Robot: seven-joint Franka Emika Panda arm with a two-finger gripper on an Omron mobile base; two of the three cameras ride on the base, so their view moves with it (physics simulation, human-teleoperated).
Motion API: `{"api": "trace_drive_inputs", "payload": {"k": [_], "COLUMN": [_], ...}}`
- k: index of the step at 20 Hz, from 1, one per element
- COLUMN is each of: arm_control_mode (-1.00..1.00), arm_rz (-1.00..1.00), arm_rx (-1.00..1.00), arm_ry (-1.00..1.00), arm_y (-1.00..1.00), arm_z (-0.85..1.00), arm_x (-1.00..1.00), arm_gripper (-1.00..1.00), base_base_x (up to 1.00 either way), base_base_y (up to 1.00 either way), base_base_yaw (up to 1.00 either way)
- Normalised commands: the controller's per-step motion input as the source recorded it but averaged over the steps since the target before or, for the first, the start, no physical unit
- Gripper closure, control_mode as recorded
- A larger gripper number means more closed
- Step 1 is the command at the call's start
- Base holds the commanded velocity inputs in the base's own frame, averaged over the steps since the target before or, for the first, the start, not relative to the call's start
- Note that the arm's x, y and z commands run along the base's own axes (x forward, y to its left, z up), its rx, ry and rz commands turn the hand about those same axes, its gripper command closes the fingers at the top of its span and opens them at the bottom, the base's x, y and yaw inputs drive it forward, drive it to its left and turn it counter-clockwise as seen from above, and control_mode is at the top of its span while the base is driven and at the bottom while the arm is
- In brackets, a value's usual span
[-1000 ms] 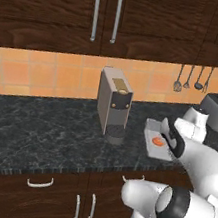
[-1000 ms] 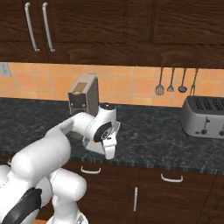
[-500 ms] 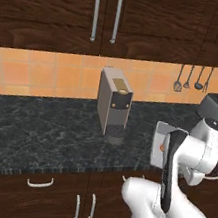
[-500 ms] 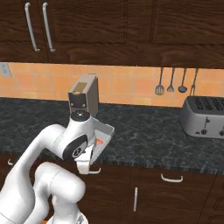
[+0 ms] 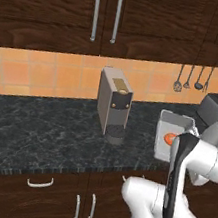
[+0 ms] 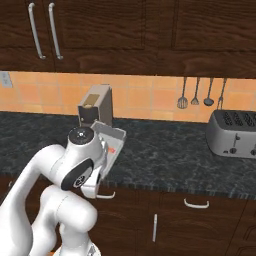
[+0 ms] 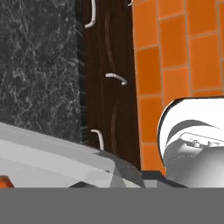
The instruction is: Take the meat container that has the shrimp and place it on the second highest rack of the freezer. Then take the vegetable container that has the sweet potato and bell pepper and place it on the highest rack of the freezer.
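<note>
The meat container [image 5: 168,127], a light-grey tray, is held roughly level above the counter's front edge. The orange shrimp [image 5: 170,138] lies against its floor. From the right, the tray [image 6: 113,136] is beside my wrist, the shrimp [image 6: 111,150] showing as a small orange patch. My gripper [image 6: 101,167] is shut on the tray's side rim, mostly hidden behind my own arm. The hand view looks past the tray's wall [image 7: 52,159] down at cabinet fronts and floor. The freezer, vegetable container, sweet potato and bell pepper are out of view.
A grey coffee machine [image 5: 113,104] stands at the back of the dark stone counter [image 5: 35,133]. A toaster [image 6: 234,132] sits to the right, under hanging utensils [image 6: 200,92]. Dark wall cabinets [image 5: 105,14] hang overhead. Drawer handles [image 7: 114,78] line the front below.
The wrist has rolled and the forearm swung across, turning the tray, which ends roughly level. The coffee machine and toaster stay where they were.
</note>
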Motion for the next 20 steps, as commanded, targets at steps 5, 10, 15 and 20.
{"api": "trace_drive_inputs", "payload": {"k": [5, 10, 15, 20], "arm_control_mode": [1.0, 1.0, 1.0, 1.0], "arm_rz": [0.0, 0.0, 0.0, 0.0], "arm_rx": [0.0, 0.0, 0.0, 0.0], "arm_ry": [0.0, 0.0, 0.0, 0.0], "arm_y": [0.0, 0.0, 0.0, 0.0], "arm_z": [0.0, 0.0, 0.0, 0.0], "arm_x": [0.0, 0.0, 0.0, 0.0], "arm_gripper": [1.0, 1.0, 1.0, 1.0], "base_base_x": [-0.91, -0.46, -0.19, 0.06], "base_base_y": [0.07, 0.18, 0.05, -0.39], "base_base_yaw": [-0.59, -0.89, -0.96, -0.9]}}
